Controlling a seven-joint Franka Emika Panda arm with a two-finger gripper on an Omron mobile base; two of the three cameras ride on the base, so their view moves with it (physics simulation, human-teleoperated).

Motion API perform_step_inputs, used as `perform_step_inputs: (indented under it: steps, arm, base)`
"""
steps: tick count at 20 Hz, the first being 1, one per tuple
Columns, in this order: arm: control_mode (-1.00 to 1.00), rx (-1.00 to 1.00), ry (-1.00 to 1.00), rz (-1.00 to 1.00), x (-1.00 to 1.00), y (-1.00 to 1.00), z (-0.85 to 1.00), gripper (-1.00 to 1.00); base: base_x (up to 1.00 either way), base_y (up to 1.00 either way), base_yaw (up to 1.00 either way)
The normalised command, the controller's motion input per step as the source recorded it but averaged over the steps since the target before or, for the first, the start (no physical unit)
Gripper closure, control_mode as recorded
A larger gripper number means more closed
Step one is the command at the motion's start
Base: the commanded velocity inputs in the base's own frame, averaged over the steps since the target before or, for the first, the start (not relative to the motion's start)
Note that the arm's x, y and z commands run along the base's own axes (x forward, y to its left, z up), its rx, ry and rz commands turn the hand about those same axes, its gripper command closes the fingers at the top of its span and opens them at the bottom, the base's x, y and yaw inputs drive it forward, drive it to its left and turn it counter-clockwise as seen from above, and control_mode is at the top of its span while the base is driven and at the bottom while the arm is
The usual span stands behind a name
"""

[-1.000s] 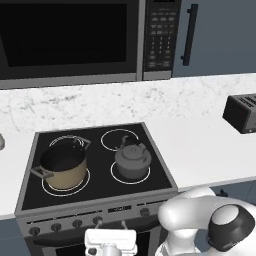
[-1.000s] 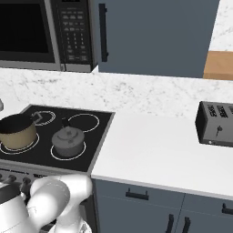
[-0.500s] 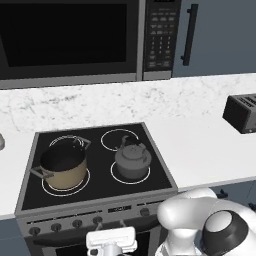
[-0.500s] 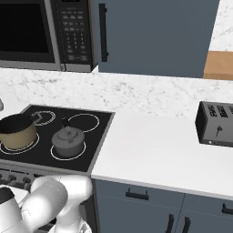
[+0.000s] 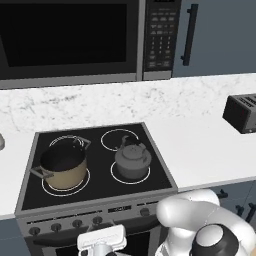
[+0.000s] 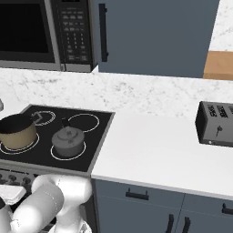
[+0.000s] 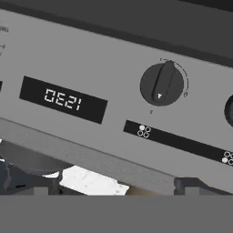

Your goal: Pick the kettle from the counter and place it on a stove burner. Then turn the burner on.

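Observation:
The dark grey kettle (image 5: 132, 160) (image 6: 68, 141) stands upright on the front right stove burner (image 5: 115, 177), a large white circle in the black glass cooktop. My gripper (image 5: 102, 243) (image 7: 111, 189) hangs low in front of the stove's control panel, open with nothing between its fingertips (image 7: 195, 184). The hand view faces the panel upside down. A dark round knob (image 7: 162, 83) sits just up and right of the gripper's line, and a clock display (image 7: 63, 99) is to the left. White counter (image 5: 210, 145) (image 6: 154, 150) runs to the right of the stove.
A tan pot (image 5: 62, 167) (image 6: 17, 132) sits on the front left burner. A dark toaster (image 5: 242, 113) (image 6: 216, 124) stands on the counter at the right. A microwave (image 5: 70, 40) hangs above the stove. A second knob (image 7: 230, 110) shows at the panel's right edge.
The arm's elbow has sunk lower and swung a little left, and the hand has edged slightly left in front of the panel. Kettle and pot have not moved.

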Motion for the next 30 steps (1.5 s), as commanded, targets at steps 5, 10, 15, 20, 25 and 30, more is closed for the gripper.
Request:
perform_step_inputs:
  steps: [5,10,15,20,25,30]
  arm:
    - [-1.0,-0.06,0.01,0.0,0.12,0.09,-0.44,-1.0]
    - [-1.0,0.0,0.0,0.0,0.07,0.0,-0.21,-1.0]
    - [-1.0,0.0,0.0,0.0,0.12,0.0,-0.01,-1.0]
    - [-1.0,0.0,0.0,0.0,0.12,-0.23,0.0,-1.0]
    - [-1.0,0.0,0.0,0.0,0.1,-0.04,0.0,-1.0]
    - [-1.0,0.0,0.0,0.0,0.21,0.0,-0.04,-1.0]
  base:
    - [0.0,0.0,0.0]
    - [0.0,0.0,0.0]
    - [0.0,0.0,0.0]
    - [0.0,0.0,0.0]
    - [0.0,0.0,0.0]
    - [0.0,0.0,0.0]
